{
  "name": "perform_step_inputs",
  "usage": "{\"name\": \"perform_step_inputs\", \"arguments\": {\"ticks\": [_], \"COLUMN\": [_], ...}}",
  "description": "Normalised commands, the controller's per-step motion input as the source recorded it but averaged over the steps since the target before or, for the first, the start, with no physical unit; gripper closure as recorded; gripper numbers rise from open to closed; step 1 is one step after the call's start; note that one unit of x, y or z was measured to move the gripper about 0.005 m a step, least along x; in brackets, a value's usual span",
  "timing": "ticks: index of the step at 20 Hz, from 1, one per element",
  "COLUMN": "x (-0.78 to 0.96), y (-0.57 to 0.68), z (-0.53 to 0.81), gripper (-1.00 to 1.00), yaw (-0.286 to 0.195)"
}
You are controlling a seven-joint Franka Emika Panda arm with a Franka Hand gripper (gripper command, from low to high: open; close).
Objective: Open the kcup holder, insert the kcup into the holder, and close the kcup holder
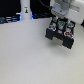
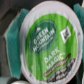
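Observation:
The kcup (image 2: 47, 42) fills the wrist view: a white pod with a green lid that faces the camera. Teal finger pads (image 2: 14, 42) press on its rim from both sides. My gripper (image 1: 60, 25) is shut on the kcup (image 1: 60, 23) and holds it just above the kcup holder (image 1: 61, 39). The holder is a black boxy unit at the exterior view's upper right. Reddish-and-white spots (image 1: 67, 33) show on the holder's top. I cannot tell whether a drawer is open.
A tall white bottle-shaped object (image 1: 25, 11) stands at the back on the exterior view's left, with dark items (image 1: 7, 19) beside it. The white table (image 1: 30, 60) spreads in front of the holder.

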Motion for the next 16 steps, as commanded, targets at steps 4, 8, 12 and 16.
{"name": "perform_step_inputs", "arguments": {"ticks": [4, 8, 12, 16], "x": [0.14, 0.25, 0.26, 0.42], "y": [0.06, -0.08, -0.16, -0.35], "z": [0.28, 0.43, 0.55, 0.47], "gripper": [-1.0, -1.0, -1.0, -1.0], "yaw": [0.051, 0.05, 0.07, 0.069]}}
